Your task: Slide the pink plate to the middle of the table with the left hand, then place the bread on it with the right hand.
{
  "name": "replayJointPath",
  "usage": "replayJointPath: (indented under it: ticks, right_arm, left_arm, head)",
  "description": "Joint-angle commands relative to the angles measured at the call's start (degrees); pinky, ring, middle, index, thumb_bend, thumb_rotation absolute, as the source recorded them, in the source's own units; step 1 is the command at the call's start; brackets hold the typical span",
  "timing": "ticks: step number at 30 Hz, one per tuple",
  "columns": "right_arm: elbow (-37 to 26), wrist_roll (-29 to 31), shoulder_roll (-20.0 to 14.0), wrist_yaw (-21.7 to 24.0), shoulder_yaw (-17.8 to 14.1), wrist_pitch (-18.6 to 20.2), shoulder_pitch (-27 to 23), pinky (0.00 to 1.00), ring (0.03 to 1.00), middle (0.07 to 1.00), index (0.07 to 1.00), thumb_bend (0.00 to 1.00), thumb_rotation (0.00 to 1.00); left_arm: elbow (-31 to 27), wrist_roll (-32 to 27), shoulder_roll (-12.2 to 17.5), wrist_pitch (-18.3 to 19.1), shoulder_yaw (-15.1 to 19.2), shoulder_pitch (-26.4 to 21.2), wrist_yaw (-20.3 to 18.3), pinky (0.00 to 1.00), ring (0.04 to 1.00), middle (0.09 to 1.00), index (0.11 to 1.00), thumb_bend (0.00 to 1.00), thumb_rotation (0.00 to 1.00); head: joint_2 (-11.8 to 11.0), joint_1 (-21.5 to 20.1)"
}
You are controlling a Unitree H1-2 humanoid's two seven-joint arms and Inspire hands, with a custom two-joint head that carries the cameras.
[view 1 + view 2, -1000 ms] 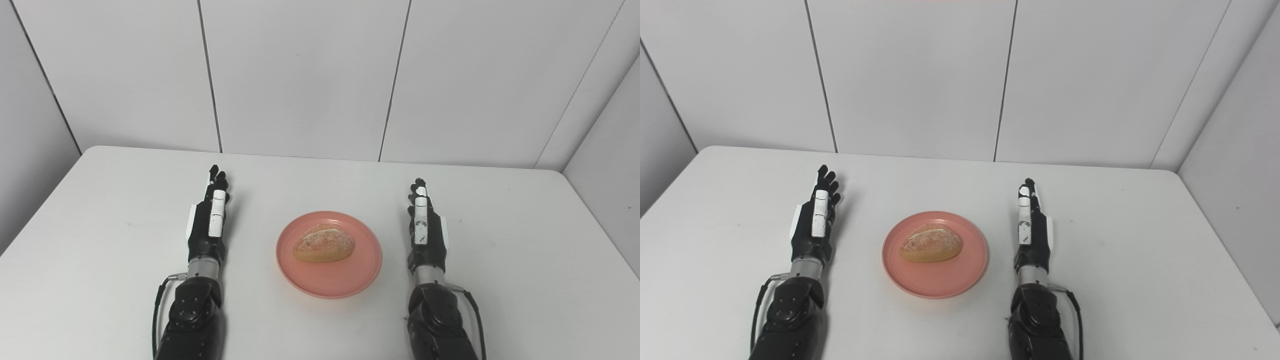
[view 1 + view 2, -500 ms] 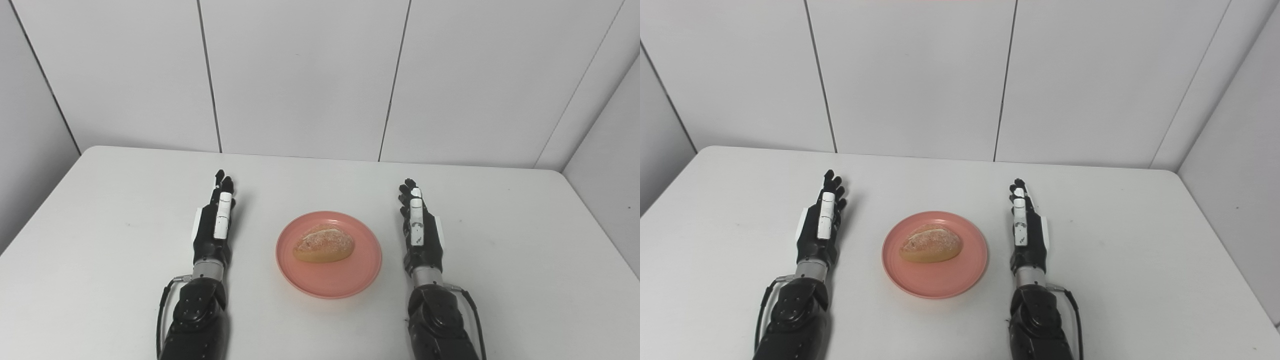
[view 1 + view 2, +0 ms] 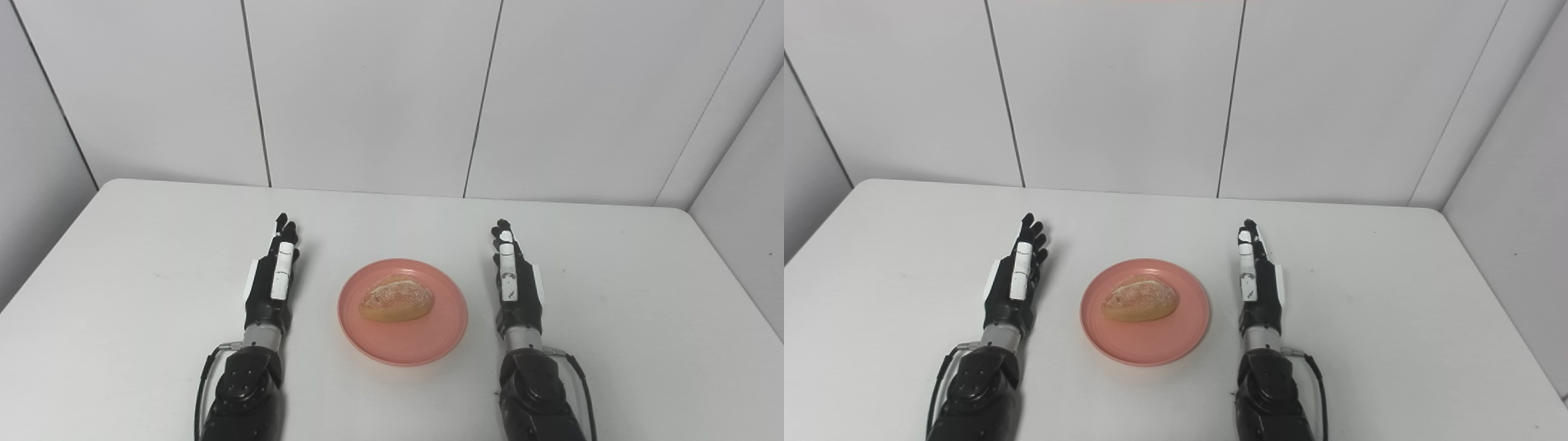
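Plainly, the white worktop sits in a corner of pale panelled walls. Both hands lie empty — left hand and right hand with fingers straight and close together, flanking the pink plate mid-worktop. Bread rests on it — both views agree.

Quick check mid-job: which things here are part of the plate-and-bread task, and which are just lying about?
Part of the job:
pink plate, mid-table
bread, lying on the plate
left hand, open, holding nothing
right hand, open, holding nothing

Just there:
white table; nothing else lies on it
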Motion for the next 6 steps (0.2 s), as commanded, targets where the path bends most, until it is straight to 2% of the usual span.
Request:
replayJointPath:
  ticks: [1, 6]
  right_arm:
    - [2.44, -0.73, -0.61, -0.11, -0.10, -0.01, 3.14, 1.00, 0.989, 0.945, 0.937, 0.84, 1.00]
    - [2.05, -0.65, -0.58, -0.38, -0.13, 0.78, 3.24, 1.00, 0.989, 0.948, 0.939, 0.85, 1.00]
  left_arm:
    - [1.55, 0.36, 0.12, 1.93, -0.38, 2.35, -0.30, 1.00, 1.000, 1.000, 1.000, 0.83, 0.94]
    - [1.41, 0.45, 0.13, 2.09, -0.49, 2.41, -0.14, 1.00, 1.000, 1.000, 1.000, 0.84, 0.93]
  head:
    - [0.05, 0.05]
    - [-0.05, 0.12]
